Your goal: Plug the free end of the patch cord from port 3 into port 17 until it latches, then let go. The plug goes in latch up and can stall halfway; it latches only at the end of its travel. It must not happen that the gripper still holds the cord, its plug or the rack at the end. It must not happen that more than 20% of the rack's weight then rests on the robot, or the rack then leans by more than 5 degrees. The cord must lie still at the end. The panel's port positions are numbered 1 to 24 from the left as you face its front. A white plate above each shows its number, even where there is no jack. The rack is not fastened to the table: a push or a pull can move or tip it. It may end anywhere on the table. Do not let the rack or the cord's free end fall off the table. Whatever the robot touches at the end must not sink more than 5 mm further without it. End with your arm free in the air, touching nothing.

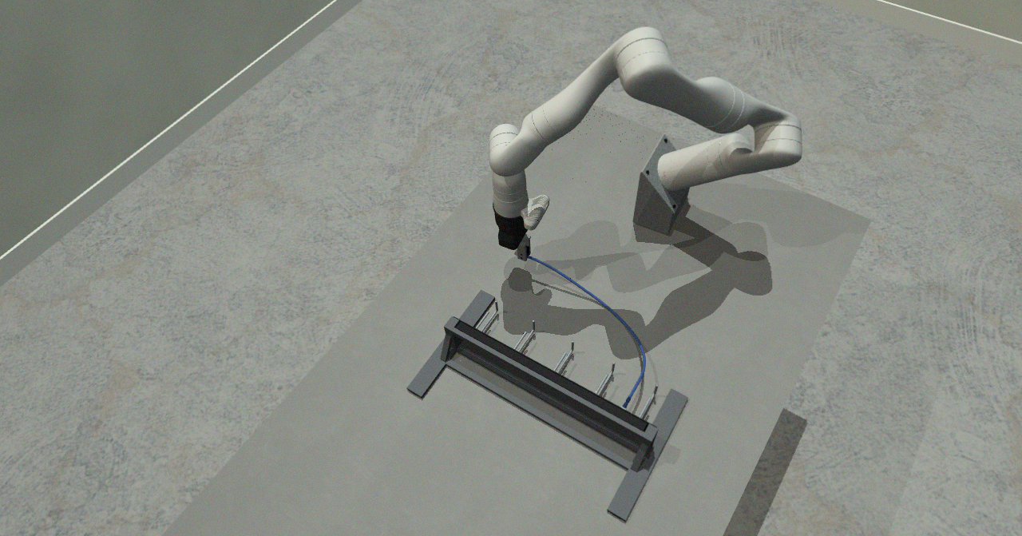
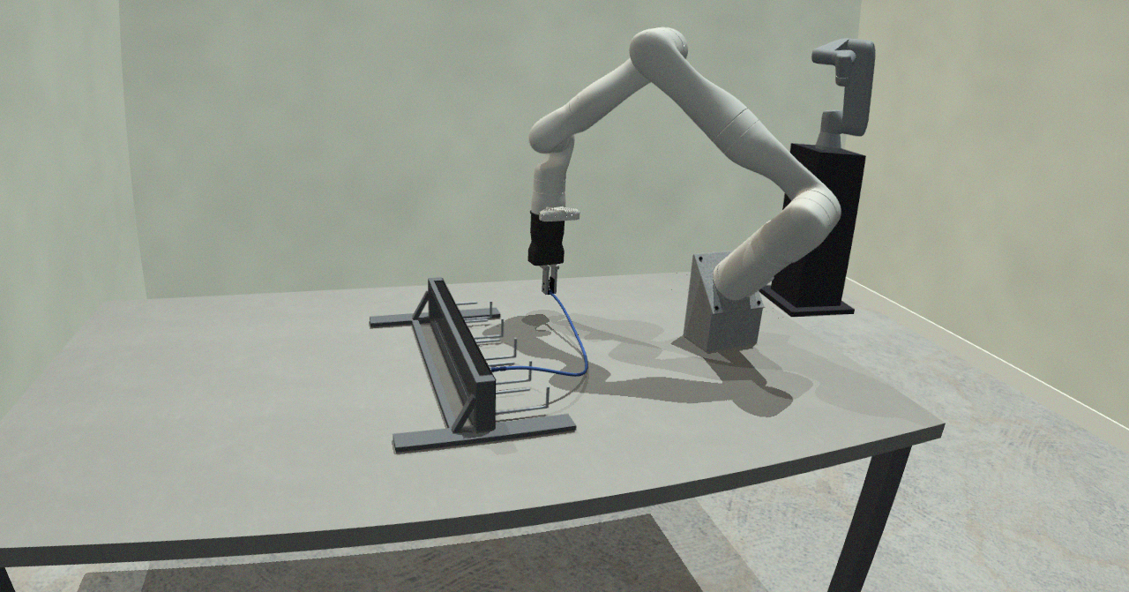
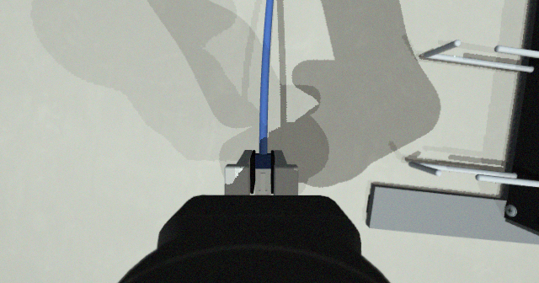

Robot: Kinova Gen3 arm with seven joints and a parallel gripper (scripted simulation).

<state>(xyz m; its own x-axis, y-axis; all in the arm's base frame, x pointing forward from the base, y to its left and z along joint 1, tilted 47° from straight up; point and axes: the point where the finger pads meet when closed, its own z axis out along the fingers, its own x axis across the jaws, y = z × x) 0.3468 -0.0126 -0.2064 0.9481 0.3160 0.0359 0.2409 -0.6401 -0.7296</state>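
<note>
My gripper [image 1: 524, 250] [image 2: 549, 281] [image 3: 263, 164] points down and is shut on the cord's free plug [image 3: 266, 181], above the table on the front side of the rack. The blue cord [image 1: 602, 303] [image 2: 586, 351] [image 3: 264, 77] leaves the plug away from my palm, bows out over the table and runs back to the panel near its end nearest the exterior camera. The rack [image 1: 546, 383] [image 2: 466, 335] stands upright on two feet. Its panel face, port numbers and jacks are turned away or too small to read; port 17 cannot be made out.
Several wire cord guides [image 1: 564, 361] [image 2: 514, 347] [image 3: 476, 61] stick out from the rack's front, with upturned ends. A rack foot [image 1: 477, 309] [image 3: 434, 213] lies below the panel end nearer my gripper. The table edge [image 2: 474, 517] runs beyond the other foot. A second arm [image 2: 856, 91] stands behind.
</note>
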